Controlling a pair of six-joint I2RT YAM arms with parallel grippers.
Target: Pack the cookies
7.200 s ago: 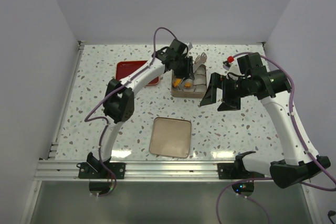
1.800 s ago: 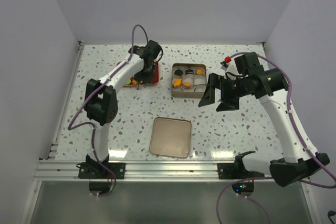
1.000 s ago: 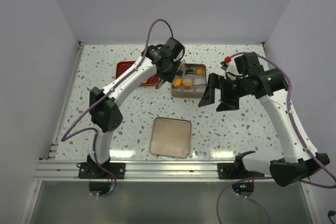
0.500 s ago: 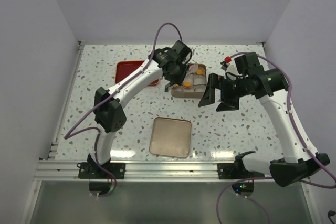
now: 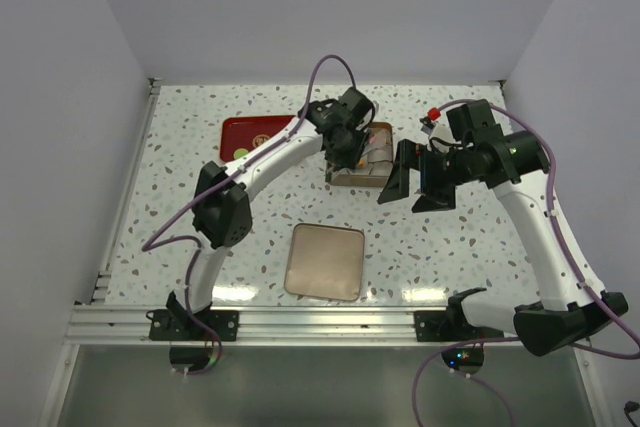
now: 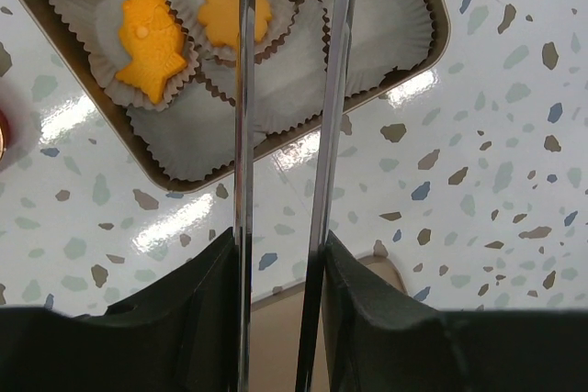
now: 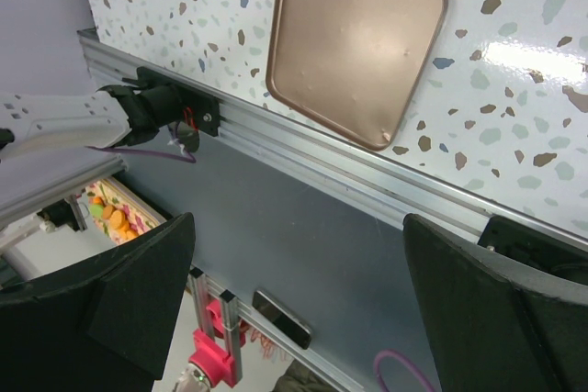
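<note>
— what is closest to us?
— a metal rail [image 5: 300, 322] along the near edge of the table [image 5: 180, 237]. the table is white and shiny, with grey, blue and brown spots. plain pale walls stand round it.
— and next?
— a flat tan lid [image 5: 325, 262], on the near side of the tin [image 6: 285, 141], apart from it.
— where are the cookies?
— in the tin, in white paper cups [image 6: 386, 16]. a fish cookie [image 6: 152, 39] and a flower cookie [image 6: 234, 8], both orange, lie side by side, each in its own cup.
— and the hands?
— the left gripper [image 5: 347, 152] hangs over the tin. its thin fingers [image 6: 242, 135] stand a little apart. the tips run out of the picture, so i cannot tell if they pinch anything. the right gripper [image 5: 418, 182] is just right of the tin, spread wide, holding nothing.
— farther back?
— a red tray [image 5: 250, 132], left of the tin.
</note>
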